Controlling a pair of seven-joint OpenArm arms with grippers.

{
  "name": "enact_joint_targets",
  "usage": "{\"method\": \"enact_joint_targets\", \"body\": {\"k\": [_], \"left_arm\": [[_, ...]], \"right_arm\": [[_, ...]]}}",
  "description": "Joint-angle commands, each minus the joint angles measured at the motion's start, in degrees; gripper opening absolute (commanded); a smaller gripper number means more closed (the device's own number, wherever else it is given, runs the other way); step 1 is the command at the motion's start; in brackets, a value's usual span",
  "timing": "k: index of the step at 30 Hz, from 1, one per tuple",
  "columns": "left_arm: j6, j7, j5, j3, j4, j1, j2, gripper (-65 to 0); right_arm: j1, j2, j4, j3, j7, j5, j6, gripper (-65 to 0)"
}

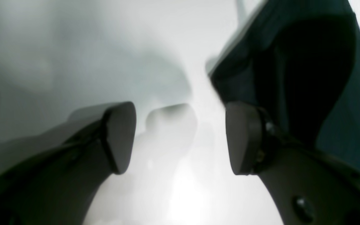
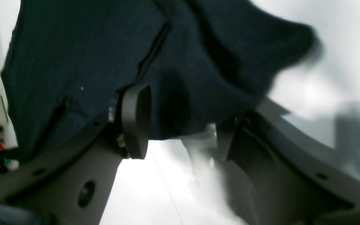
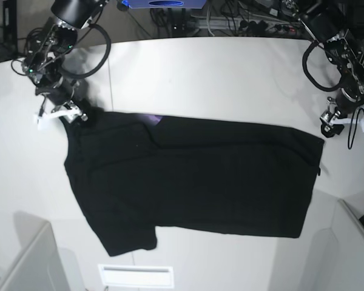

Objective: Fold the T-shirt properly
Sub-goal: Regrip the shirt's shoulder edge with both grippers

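Shirt: the shirt (image 3: 194, 176) lies flat on the table (image 3: 218, 73), spread across its middle, already folded lengthwise into a long band. One sleeve (image 3: 130, 236) juts out at the near left of the base view. A sliver of purple print (image 3: 153, 119) shows at the top edge.

Right gripper: the right gripper (image 3: 79, 115) sits at the shirt's far left corner in the base view. In its wrist view, cloth (image 2: 173, 87) bunches between the two fingers (image 2: 136, 122), which stand fairly wide apart. Whether the cloth is pinched or merely lies in the gap cannot be told. Judged placement: low at the corner, to take or let go the edge.

Left gripper: the left gripper (image 3: 330, 126) hangs just beside the shirt's far right corner, off the cloth. Its wrist view shows spread fingers (image 1: 120, 137) with bare table between them and the shirt's edge (image 1: 292, 72) to one side. It holds nothing.

Stage: judged as between folds; the long fold is made, the crosswise fold not yet done.

Next need: each arm wants a firm hold on an end corner, so the band carries over evenly.

Risk: a thin or uneven pinch may drop a layer and skew the fold.
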Motion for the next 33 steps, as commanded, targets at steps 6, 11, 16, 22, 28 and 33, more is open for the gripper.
{"method": "enact_joint_targets", "body": {"k": [6, 11, 16, 22, 28, 33], "left_arm": [[0.0, -0.2, -0.5, 4.6, -2.8, -2.8, -1.3, -21.7], [0.0, -5.7, -0.5, 8.9, -4.7, -3.6, -1.1, -21.7], [0.2, -6.8, -0.7, 11.4, -8.4, -4.6, -1.3, -21.7], [0.2, -6.9, -0.6, 11.4, -10.6, -6.8, -1.1, -21.7], [0.2, -6.9, -0.6, 11.4, -10.6, -7.1, -1.1, -32.3], [0.2, -6.9, -0.6, 11.5, -10.6, -6.9, -1.2, -62.5]], "right_arm": [[0.0, 0.6, 0.2, -1.4, 0.1, -1.0, -0.5, -34.4], [-0.7, 0.6, 0.1, -1.5, 2.2, -1.0, -0.5, -34.4], [-0.7, 0.7, 0.1, -1.5, 2.3, -1.0, -0.5, -34.4], [-0.6, 1.8, 0.1, -1.5, 2.3, -1.0, -0.5, -34.4], [-0.4, 1.9, 0.1, -1.5, 2.3, -1.0, -0.5, -34.4], [-0.3, 1.8, -2.3, -1.5, 5.2, -1.0, -0.5, -35.0]]}}
